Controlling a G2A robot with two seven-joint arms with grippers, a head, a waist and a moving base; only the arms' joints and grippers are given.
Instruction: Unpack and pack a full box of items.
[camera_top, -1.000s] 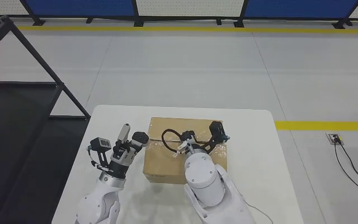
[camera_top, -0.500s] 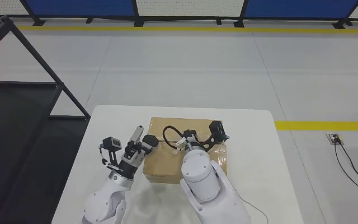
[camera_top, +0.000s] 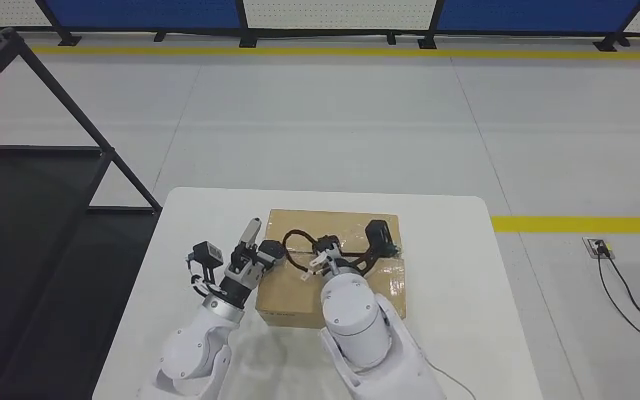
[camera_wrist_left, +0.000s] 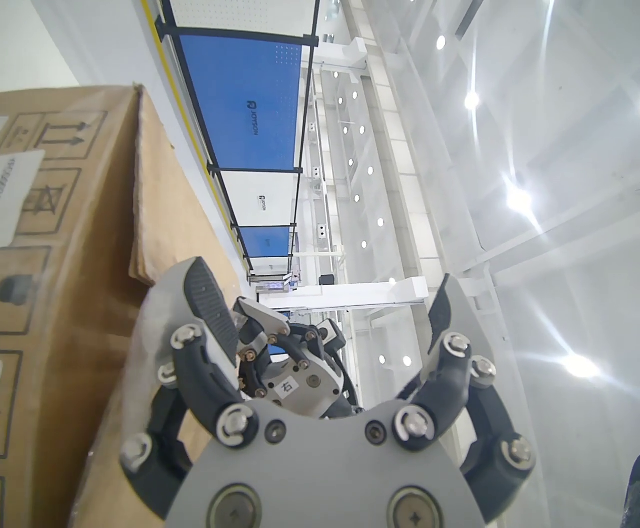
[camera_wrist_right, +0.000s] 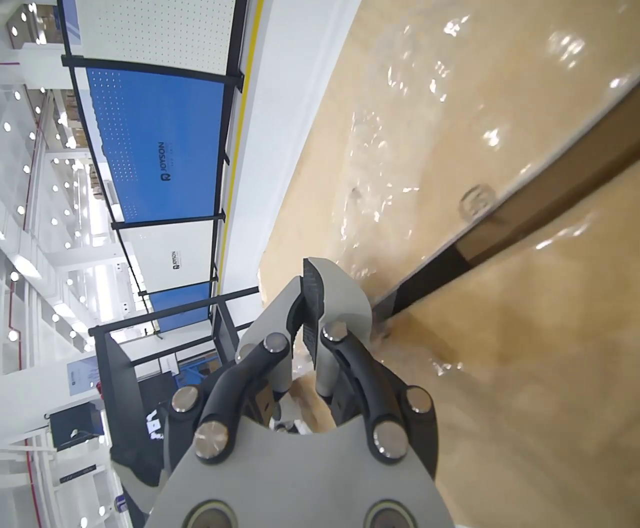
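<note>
The cardboard box (camera_top: 330, 222) sits in the middle of the table (camera_top: 450, 300), its taped seam parted. The right gripper (camera_wrist_right: 310, 300) is clenched near the seam's middle, whether on tape I cannot tell. The left gripper (camera_wrist_left: 325, 285) gapes at the box's 9 o'clock edge, grasping nothing. Crowded this close, I reckon they could knock together, or a tug could drag the light box.
</note>
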